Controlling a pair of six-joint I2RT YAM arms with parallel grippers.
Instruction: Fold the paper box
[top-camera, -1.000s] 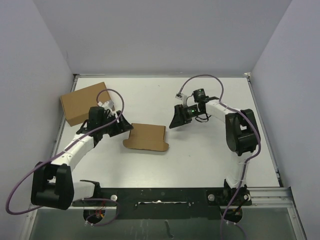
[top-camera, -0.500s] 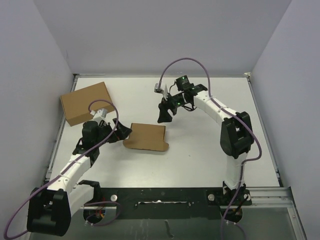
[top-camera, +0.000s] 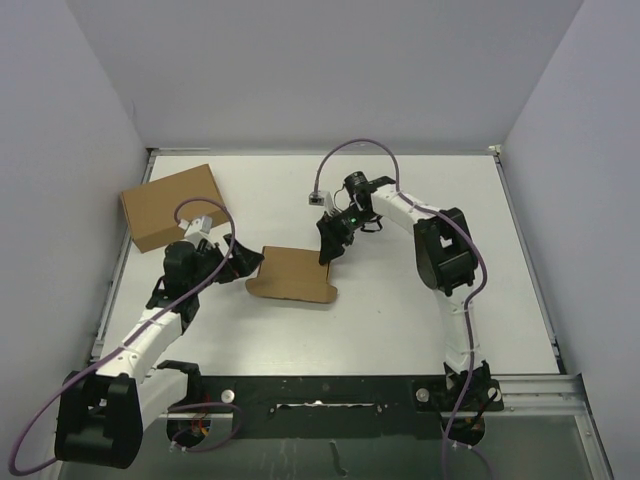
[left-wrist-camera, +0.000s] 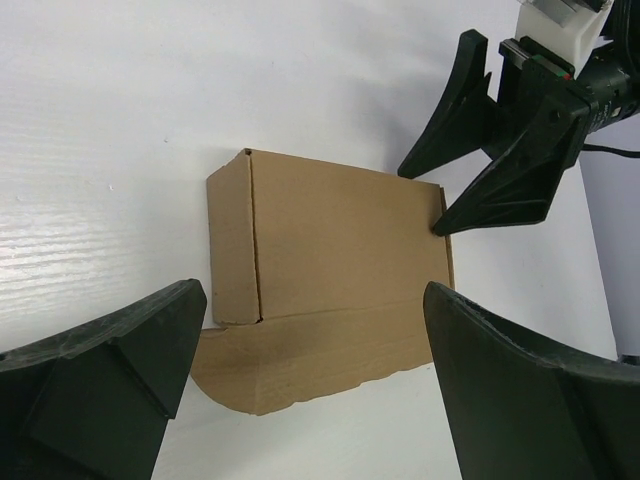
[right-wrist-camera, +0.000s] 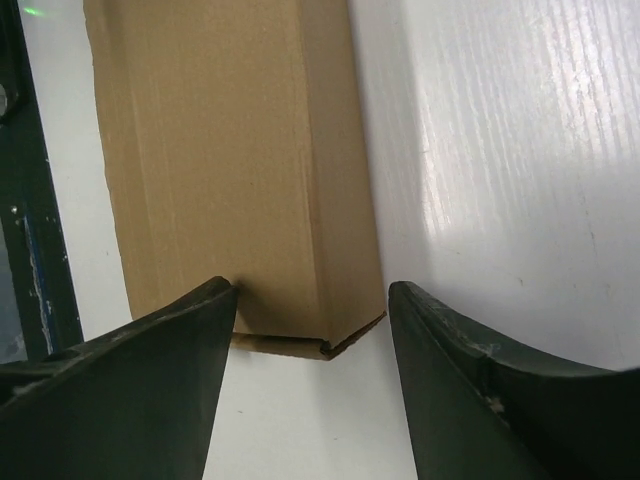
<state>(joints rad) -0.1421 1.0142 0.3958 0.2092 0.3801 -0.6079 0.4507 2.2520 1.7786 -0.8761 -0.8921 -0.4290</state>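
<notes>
The paper box (top-camera: 292, 274) is lying flat on the table (top-camera: 400, 300), with a rounded flap poking out along its near edge. The left gripper (top-camera: 243, 258) is gaping wide beside its left end, holding nothing. The right gripper (top-camera: 328, 240) is straddling the right end, spread and empty; whether it is touching the box is unclear.

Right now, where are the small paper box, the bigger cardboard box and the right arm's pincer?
paper box (top-camera: 293, 273), top external view, centre of its top panel.
larger cardboard box (top-camera: 172, 206), top external view, centre of its top face.
right pincer (top-camera: 325, 250), top external view, midway between its fingertips.
</notes>
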